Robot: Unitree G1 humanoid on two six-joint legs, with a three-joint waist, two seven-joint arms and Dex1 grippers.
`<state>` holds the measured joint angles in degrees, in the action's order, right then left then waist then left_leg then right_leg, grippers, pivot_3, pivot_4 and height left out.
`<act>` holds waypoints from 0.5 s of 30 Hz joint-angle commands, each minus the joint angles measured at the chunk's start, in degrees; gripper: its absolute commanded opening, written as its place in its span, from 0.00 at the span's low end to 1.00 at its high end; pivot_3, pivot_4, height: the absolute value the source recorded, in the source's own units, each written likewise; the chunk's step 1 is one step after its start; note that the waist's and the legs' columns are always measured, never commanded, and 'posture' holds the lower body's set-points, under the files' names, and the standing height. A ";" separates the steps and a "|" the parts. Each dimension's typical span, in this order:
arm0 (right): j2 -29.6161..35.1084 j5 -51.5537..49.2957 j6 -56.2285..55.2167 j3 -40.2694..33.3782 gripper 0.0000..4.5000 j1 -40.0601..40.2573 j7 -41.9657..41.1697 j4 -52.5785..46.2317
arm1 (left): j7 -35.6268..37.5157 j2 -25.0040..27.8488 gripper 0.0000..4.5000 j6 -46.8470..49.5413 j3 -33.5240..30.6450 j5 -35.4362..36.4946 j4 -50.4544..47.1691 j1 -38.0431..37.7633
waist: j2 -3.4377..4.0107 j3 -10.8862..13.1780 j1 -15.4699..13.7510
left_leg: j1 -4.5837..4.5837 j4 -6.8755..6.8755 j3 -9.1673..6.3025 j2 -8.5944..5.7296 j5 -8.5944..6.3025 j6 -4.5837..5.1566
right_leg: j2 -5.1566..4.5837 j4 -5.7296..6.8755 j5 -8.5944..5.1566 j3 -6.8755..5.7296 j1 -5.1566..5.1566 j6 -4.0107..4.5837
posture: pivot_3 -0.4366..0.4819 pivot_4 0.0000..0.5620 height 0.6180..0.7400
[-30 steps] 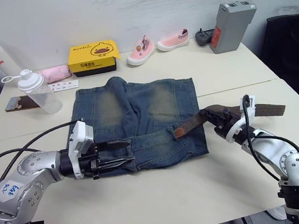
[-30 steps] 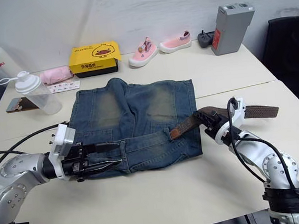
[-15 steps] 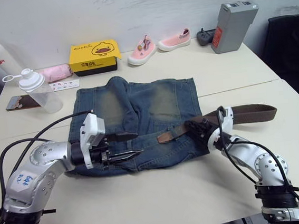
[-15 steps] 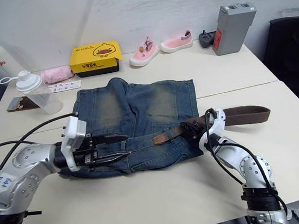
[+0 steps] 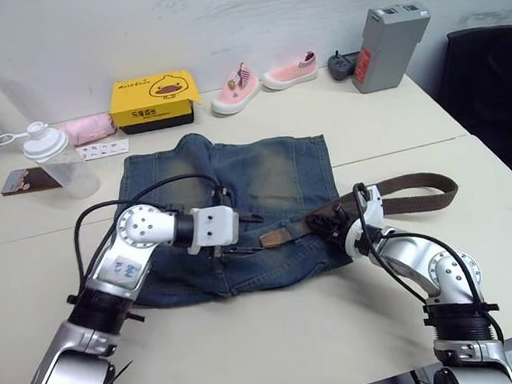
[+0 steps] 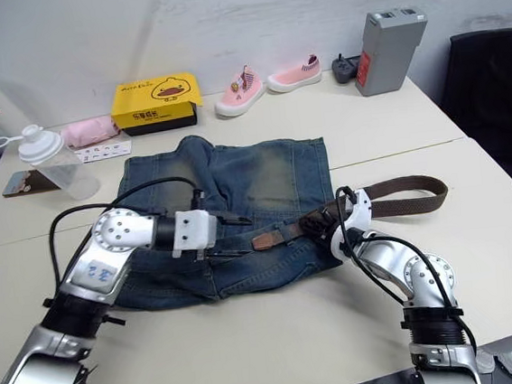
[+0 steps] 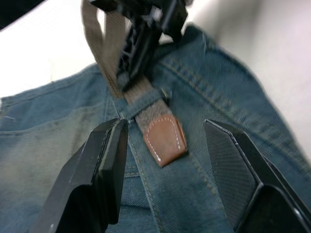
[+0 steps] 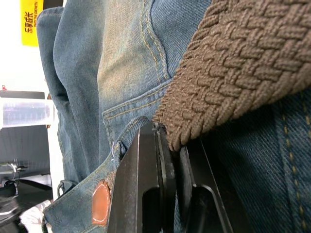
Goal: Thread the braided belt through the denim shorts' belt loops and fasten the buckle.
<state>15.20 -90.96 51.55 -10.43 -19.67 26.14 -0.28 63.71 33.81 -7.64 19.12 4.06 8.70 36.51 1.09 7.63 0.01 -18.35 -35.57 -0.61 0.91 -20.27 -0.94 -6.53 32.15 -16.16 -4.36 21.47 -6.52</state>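
The two head views look forward and down from above the near edge of the surface [image 5: 279, 335], taking in the whole spread of the denim shorts [image 5: 229, 195] and the far wall; they share nearly the same scene, slightly offset sideways. The left wrist view looks along its fingers [image 7: 104, 160] from close above the waistband, facing the belt's leather tip [image 7: 164, 141]. The right wrist view sits closer still, pressed against the braided belt [image 8: 233, 73] and shorts.

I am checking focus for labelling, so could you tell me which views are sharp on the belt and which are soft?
Right wrist view: braided belt weave crisp. Left wrist view: belt's leather tip fairly clear, background beyond the denim shorts washed out and blurry. Eye views: evenly lit, no glare.
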 commanded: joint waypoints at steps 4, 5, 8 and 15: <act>-1.53 -0.05 -0.92 -1.14 0.00 0.53 2.63 -3.24 | 0.35 -0.87 0.62 -5.58 4.11 -7.54 6.15 2.52 | 0.02 0.00 0.09 | -0.01 0.01 -0.04 0.00 -0.02 0.04 | 0.01 0.05 0.00 0.05 0.01 0.00 | 0.48 0.27 1.00; -1.62 -0.21 -1.22 -1.31 0.00 0.46 2.96 -3.77 | -1.08 -1.31 0.62 -6.25 4.45 -9.06 7.27 3.04 | 0.03 0.01 0.09 | 0.02 0.01 -0.06 0.00 -0.02 0.04 | 0.01 0.06 0.00 0.05 0.01 0.00 | 0.48 0.27 1.00; -2.08 -0.95 -1.81 -1.72 0.00 0.49 3.87 -5.52 | -7.68 -4.00 0.62 -8.46 3.82 -12.69 10.82 5.47 | 0.05 0.02 0.04 | 0.00 0.00 -0.10 0.01 -0.01 0.03 | 0.00 0.08 0.00 0.02 0.07 0.00 | 0.48 0.27 1.00; -3.30 -1.28 -2.64 -1.77 0.00 2.10 5.49 -8.21 | -10.77 -7.34 0.44 -13.58 2.46 -12.46 12.16 6.07 | 0.06 0.04 -0.11 | -0.16 -0.13 -0.21 -0.05 0.02 0.04 | -0.03 -0.03 0.11 0.03 0.07 -0.21 | 0.48 0.27 1.00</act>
<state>12.33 -91.03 49.15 -11.71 -17.80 31.46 -5.96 53.17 26.36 -20.08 22.90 -9.23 21.41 42.49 1.15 7.66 -0.10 -18.50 -35.69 -0.82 0.86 -20.23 -0.93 -6.55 32.11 -16.05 -4.33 21.54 -6.73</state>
